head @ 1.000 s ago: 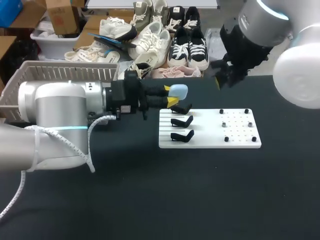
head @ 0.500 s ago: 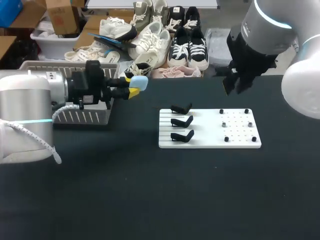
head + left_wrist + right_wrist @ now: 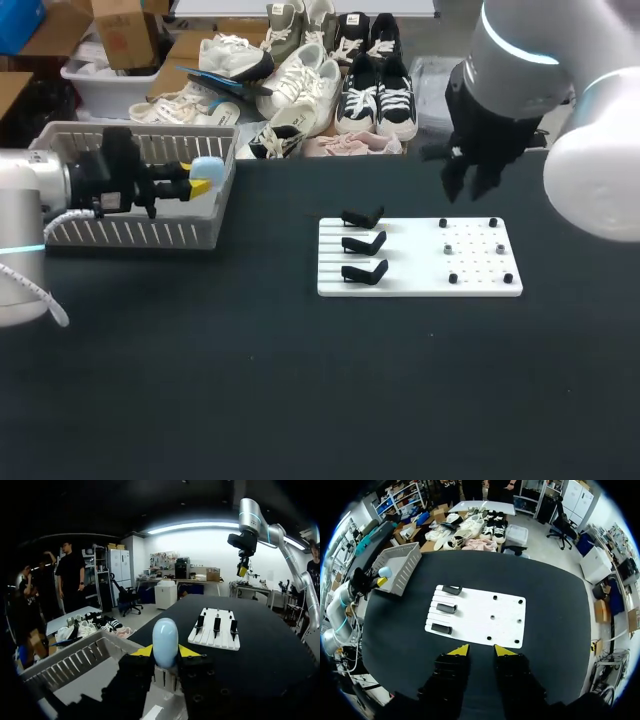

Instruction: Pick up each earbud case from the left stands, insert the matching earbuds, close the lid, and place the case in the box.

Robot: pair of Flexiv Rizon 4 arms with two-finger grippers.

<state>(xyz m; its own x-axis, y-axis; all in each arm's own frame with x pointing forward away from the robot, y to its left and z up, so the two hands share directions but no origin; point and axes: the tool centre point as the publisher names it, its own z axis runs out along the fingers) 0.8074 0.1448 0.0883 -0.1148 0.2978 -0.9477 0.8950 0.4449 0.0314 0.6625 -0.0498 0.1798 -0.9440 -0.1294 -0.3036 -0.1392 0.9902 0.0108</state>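
While the black desk [image 3: 300,400] fills most of the head view, the two arms come in over it from the sides: the left arm [image 3: 30,200] lies low along the left edge, and the right arm [image 3: 560,80] hangs high above the far right part. The grey box [image 3: 130,235] with slatted walls stands at the far left of the desk, well apart from the white board [image 3: 420,262], which lies flat near the middle. The right hand [image 3: 470,180] hovers above the far edge of this board and touches nothing; in the right wrist view its two yellow tips stand apart with only air between them [image 3: 481,651], and the board is seen far under it. The left hand [image 3: 203,180] is over the right end of the box, and in the left wrist view both its fingers press from two sides on the earbud case [image 3: 165,642], so it is closed around it. Three black stands [image 3: 362,245] sit in a column on the left part of the board. The light blue, egg-shaped earbud case is therefore in the air over the box, with its lid closed. Small dark pegs [image 3: 470,250] are spread on the right part of the board.
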